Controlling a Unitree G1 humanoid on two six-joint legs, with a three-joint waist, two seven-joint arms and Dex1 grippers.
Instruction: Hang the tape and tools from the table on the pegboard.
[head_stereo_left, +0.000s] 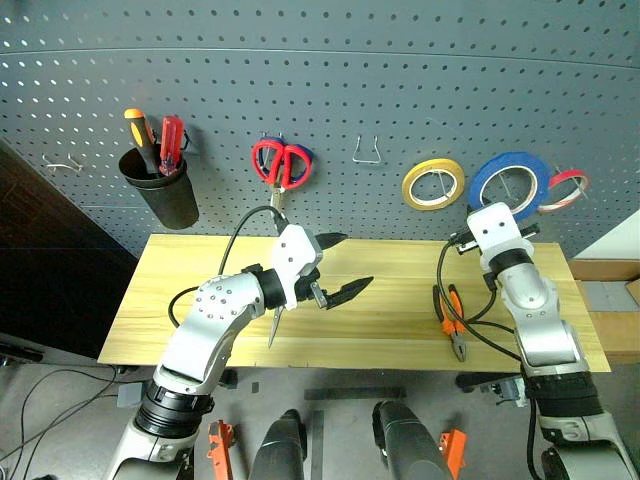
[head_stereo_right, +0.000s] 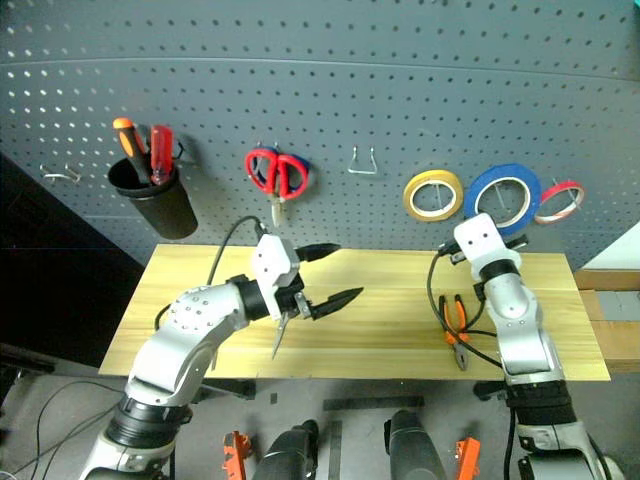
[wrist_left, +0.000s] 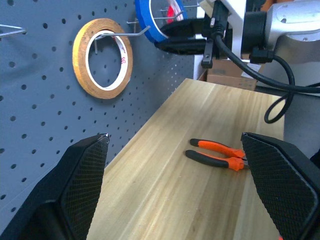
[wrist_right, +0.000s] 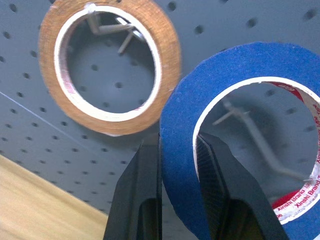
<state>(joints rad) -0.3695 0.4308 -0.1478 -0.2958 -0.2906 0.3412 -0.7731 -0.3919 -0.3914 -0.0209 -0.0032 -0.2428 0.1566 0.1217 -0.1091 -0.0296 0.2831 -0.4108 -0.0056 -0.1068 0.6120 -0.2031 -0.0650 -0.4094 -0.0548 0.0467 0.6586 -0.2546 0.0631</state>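
Blue tape (wrist_right: 200, 125) is being pinched through its rim by the right gripper (wrist_right: 180, 150), one finger sitting outside the ring and one inside the pale core, and it is being held up against the pegboard (head_stereo_left: 330, 60). In the right wrist view a silver wire hook (wrist_right: 260, 145) is showing through the roll's opening, though whether the roll is resting on it cannot be told. The yellow roll (head_stereo_left: 433, 184) is hanging just beside the blue one on its own hook, and the thin red roll (head_stereo_left: 566, 189) is peeking out on the blue roll's other side.

The left gripper (head_stereo_left: 338, 268) is hovering over the middle of the desk (head_stereo_left: 390, 330) with its fingers standing wide apart and holding nothing. A slim pointed tool (head_stereo_left: 274, 322), probably the screwdriver, is lying on the desk beneath that arm, its handle hidden. The pliers (head_stereo_left: 452, 320) with orange-and-black handles are lying flat on the desk near the right arm, touched by neither gripper.

On the pegboard, the red-handled scissors (head_stereo_left: 278, 164) are hanging left of an empty wire hook (head_stereo_left: 367, 150), and a black cup (head_stereo_left: 162, 190) further left is holding a red screwdriver (head_stereo_left: 171, 142) and an orange screwdriver (head_stereo_left: 140, 136).
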